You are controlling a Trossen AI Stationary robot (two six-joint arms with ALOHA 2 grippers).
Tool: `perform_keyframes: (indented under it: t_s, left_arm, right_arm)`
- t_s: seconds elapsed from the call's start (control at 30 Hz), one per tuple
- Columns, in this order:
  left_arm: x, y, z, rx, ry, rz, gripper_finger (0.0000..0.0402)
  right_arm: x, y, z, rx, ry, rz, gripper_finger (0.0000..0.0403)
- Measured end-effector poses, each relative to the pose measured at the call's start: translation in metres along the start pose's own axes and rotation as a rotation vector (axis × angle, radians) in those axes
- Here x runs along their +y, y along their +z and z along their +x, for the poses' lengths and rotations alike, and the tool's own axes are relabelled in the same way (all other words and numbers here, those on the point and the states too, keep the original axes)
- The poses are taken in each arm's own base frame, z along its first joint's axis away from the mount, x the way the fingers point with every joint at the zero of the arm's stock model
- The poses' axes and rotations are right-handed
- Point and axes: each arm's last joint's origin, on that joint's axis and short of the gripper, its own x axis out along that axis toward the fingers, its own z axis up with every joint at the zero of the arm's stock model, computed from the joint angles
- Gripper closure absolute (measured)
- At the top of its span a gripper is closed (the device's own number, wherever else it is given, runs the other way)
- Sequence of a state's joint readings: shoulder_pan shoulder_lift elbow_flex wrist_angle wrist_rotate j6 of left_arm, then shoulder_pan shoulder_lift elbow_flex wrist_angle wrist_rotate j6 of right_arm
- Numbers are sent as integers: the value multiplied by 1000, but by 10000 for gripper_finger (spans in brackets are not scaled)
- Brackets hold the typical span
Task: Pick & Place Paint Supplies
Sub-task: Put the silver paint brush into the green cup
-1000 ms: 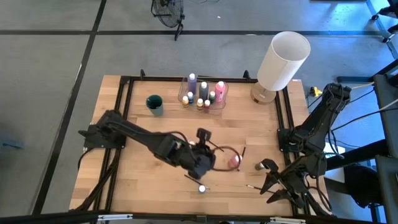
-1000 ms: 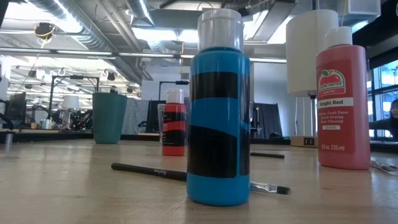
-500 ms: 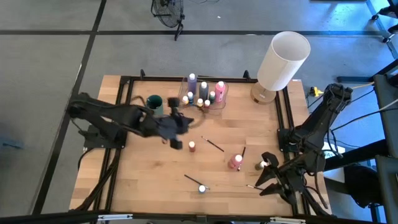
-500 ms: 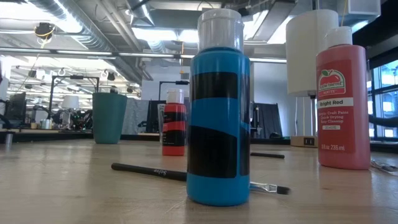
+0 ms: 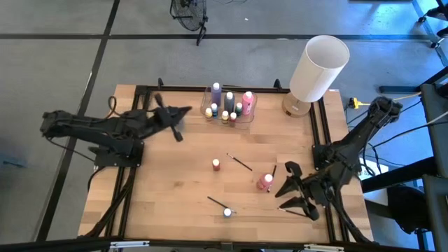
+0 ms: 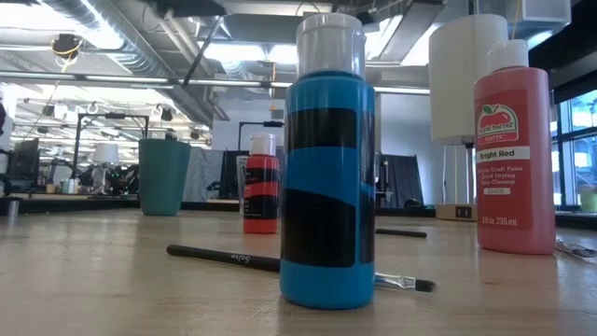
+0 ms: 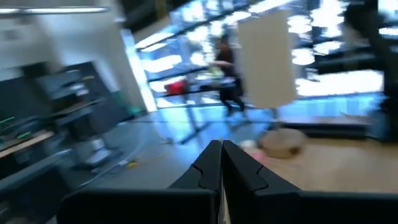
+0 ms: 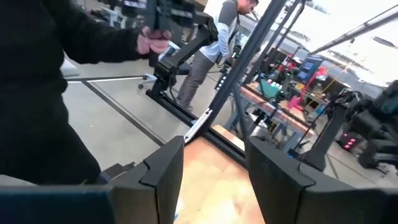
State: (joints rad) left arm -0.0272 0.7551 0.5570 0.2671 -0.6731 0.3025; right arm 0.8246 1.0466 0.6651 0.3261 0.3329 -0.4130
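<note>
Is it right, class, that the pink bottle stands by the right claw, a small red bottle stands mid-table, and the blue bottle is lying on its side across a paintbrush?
Not quite. The low view shows the blue bottle standing upright, in front of the paintbrush, not lying down. The rest holds: the high view shows the pink bottle by the right claw and the small red bottle mid-table.

Blue bottle (image 6: 326, 187), black bands, pale cap; red bottle (image 6: 514, 154); teal cup (image 6: 164, 176); white cylinder (image 5: 318, 68).
</note>
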Motion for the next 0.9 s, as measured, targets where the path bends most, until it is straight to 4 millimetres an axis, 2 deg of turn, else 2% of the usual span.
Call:
perform_keyframes:
  t_s: [0.2,0.4,0.6,0.9]
  left_arm:
    - [4,-32,-7,22,237,-48,400]
    - [3,-54,-11,38,333,-89,400]
    - [5,-70,-13,34,366,-115,400]
    - [8,-107,-18,35,393,-215,400]
  right_arm:
    - [-8,-7,3,24,25,33,239]
    - [-11,-11,5,24,92,47,255]
    - [-12,-12,5,20,110,59,262]
    - [-12,-11,5,16,109,60,263]
